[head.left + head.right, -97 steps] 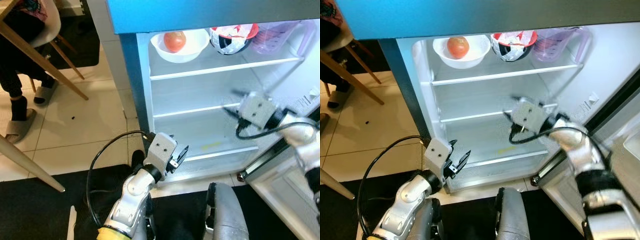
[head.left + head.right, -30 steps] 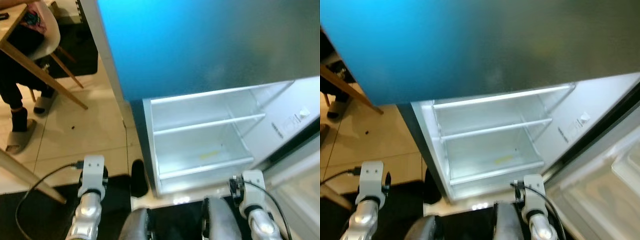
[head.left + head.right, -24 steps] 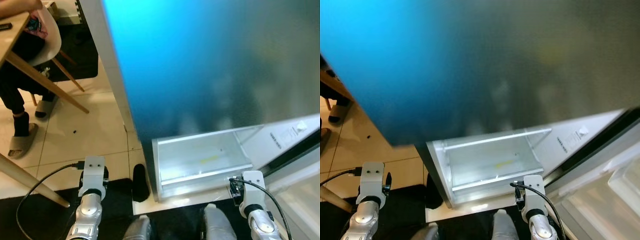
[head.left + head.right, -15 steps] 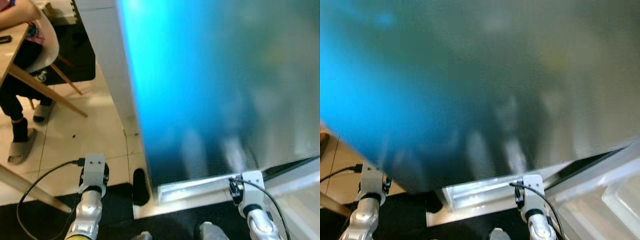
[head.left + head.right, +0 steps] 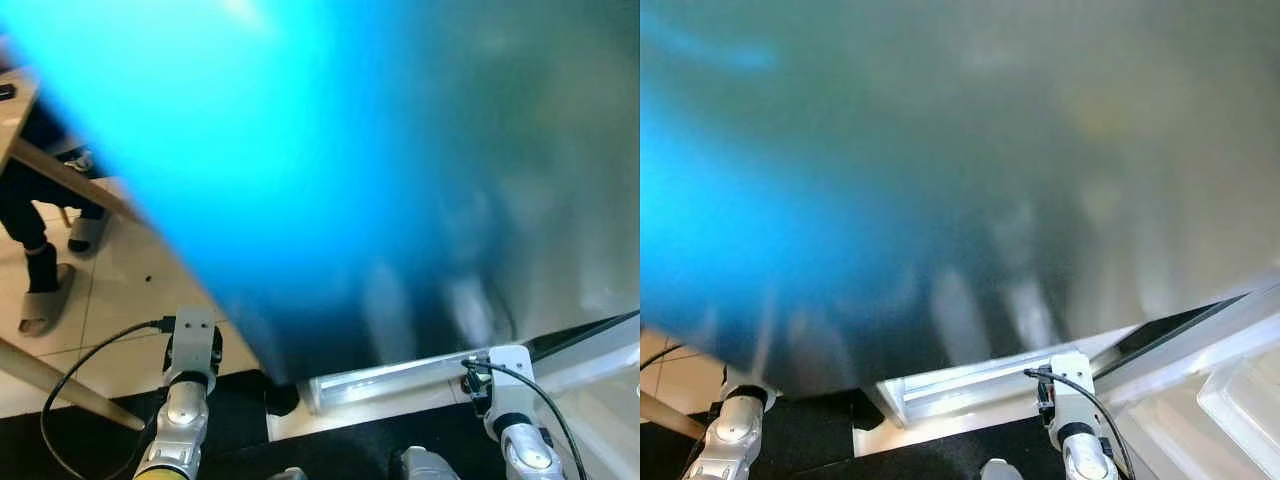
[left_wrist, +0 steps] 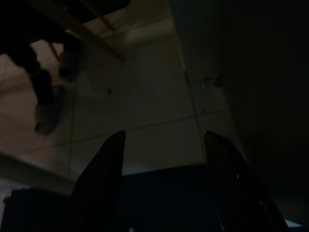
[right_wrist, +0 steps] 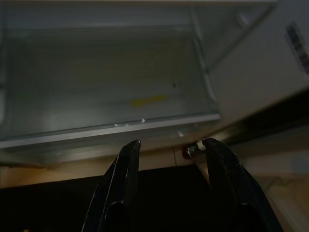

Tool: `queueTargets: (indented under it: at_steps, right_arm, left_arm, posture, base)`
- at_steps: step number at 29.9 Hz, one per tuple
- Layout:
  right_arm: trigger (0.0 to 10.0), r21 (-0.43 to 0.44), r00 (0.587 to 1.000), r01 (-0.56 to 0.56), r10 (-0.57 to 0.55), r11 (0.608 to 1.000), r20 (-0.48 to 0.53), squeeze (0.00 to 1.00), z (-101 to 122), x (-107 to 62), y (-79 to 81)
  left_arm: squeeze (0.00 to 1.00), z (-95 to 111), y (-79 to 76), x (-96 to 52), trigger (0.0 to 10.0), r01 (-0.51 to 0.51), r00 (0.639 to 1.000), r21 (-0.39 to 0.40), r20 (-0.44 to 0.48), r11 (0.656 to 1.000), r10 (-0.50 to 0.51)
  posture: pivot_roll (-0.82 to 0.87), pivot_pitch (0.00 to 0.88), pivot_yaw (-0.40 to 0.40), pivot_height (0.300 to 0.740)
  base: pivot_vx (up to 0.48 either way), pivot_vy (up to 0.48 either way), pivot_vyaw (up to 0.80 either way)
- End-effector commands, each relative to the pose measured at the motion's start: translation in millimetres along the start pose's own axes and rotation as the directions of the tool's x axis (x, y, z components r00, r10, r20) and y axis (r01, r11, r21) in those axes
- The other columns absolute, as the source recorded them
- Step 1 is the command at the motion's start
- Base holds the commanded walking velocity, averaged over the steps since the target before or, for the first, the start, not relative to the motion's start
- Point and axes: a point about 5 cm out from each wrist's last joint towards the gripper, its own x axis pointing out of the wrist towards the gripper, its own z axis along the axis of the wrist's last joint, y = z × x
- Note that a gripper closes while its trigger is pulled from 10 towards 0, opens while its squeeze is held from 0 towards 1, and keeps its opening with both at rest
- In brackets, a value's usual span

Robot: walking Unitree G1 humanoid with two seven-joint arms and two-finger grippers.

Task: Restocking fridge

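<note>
Right tool, fingers spread and holding nothing, hangs low at the fridge's foot. Left tool, likewise spread and empty, hangs over floor tiles, further from the opening. The fridge's bottom shelf lies at 12 o'clock from the right tool, its front edge running 9-to-3. Right arm judged nearer.

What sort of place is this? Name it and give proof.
Probably a home kitchen or dining area: an open white fridge compartment with a glass shelf, pale tiled floor, and a slanted wooden table leg beside a seated person's slippered foot.
</note>
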Motion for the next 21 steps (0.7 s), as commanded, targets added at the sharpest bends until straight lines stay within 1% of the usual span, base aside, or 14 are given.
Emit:
queueTargets:
  at_steps: [1, 6, 10, 11, 15, 16, 17, 18, 20, 21]
  right_arm:
    - [10.0, -0.004, 0.999, -0.015, 0.015, 1.000, -0.033, 0.00, -12.0, -4.9, 2.9]
    - [10.0, -0.035, 0.997, -0.067, 0.066, 0.997, -0.028, 0.00, -15.2, -7.4, 8.8]
    - [10.0, -0.054, 0.996, -0.080, 0.078, 0.995, -0.035, 0.00, -18.2, -8.8, 10.4]
    - [10.0, -0.077, 0.994, -0.095, 0.090, 0.993, -0.065, 0.00, -26.0, -12.0, 12.9]
    - [10.0, -0.120, 0.987, -0.124, 0.110, 0.985, -0.117, 0.00, -40.2, -18.7, 15.6]
    - [10.0, -0.128, 0.983, -0.137, 0.119, 0.982, -0.142, 0.00, -47.0, -22.3, 16.4]
    - [10.0, -0.128, 0.983, -0.137, 0.119, 0.982, -0.142, 0.00, -47.0, -22.3, 16.4]
    - [10.0, -0.141, 0.979, -0.143, 0.119, 0.980, -0.167, 0.00, -53.4, -25.6, 16.3]
    - [10.0, -0.154, 0.976, -0.148, 0.119, 0.977, -0.184, 0.00, -57.8, -28.1, 16.2]
    - [10.0, -0.164, 0.971, -0.151, 0.115, 0.975, -0.208, 0.00, -64.0, -31.5, 15.9]
  left_arm:
    - [0.00, -10.3, 5.6, -3.2, 10.0, 0.000, 0.999, 0.034, -0.033, 0.999, 0.001]
    - [0.00, -15.2, 4.3, -4.8, 10.0, 0.011, 0.999, 0.037, -0.050, 0.999, -0.009]
    - [0.00, -18.5, 2.5, -6.3, 10.0, 0.028, 0.998, 0.040, -0.063, 0.999, -0.026]
    - [0.00, -26.1, -0.9, -9.9, 10.0, 0.064, 0.994, 0.051, -0.092, 0.997, -0.059]
    - [0.00, -37.4, -2.1, -15.4, 10.0, 0.092, 0.987, 0.064, -0.134, 0.994, -0.083]
    - [0.00, -42.4, -1.8, -17.9, 10.0, 0.103, 0.984, 0.069, -0.153, 0.992, -0.092]
    - [0.00, -42.4, -1.8, -17.9, 10.0, 0.103, 0.984, 0.069, -0.153, 0.992, -0.092]
    - [0.00, -46.4, -2.0, -20.3, 10.0, 0.118, 0.981, 0.083, -0.165, 0.990, -0.103]
    - [0.00, -48.6, -2.7, -21.8, 10.0, 0.131, 0.979, 0.098, -0.168, 0.986, -0.113]
    - [0.00, -52.4, -5.1, -24.5, 10.0, 0.160, 0.974, 0.117, -0.180, 0.980, -0.137]
  posture:
    - [-0.07, 0.142, 0.005, 0.740]
    - [-0.07, 0.138, 0.004, 0.740]
    - [-0.07, 0.137, 0.004, 0.740]
    - [-0.07, 0.138, 0.003, 0.740]
    - [-0.08, 0.139, 0.003, 0.740]
    - [-0.08, 0.140, 0.002, 0.740]
    - [-0.08, 0.140, 0.002, 0.740]
    - [-0.08, 0.141, 0.002, 0.740]
    - [-0.08, 0.142, 0.001, 0.740]
    - [-0.08, 0.143, 0.000, 0.740]
  base:
    - [0.000, 0.000, 0.00]
    - [0.000, 0.000, 0.00]
    - [0.000, 0.000, 0.00]
    - [0.000, 0.000, 0.00]
    - [0.000, 0.000, 0.00]
    - [0.000, 0.000, 0.00]
    - [0.000, 0.000, 0.00]
    - [0.000, 0.000, 0.00]
    - [0.000, 0.000, 0.00]
    - [0.000, 0.000, 0.00]
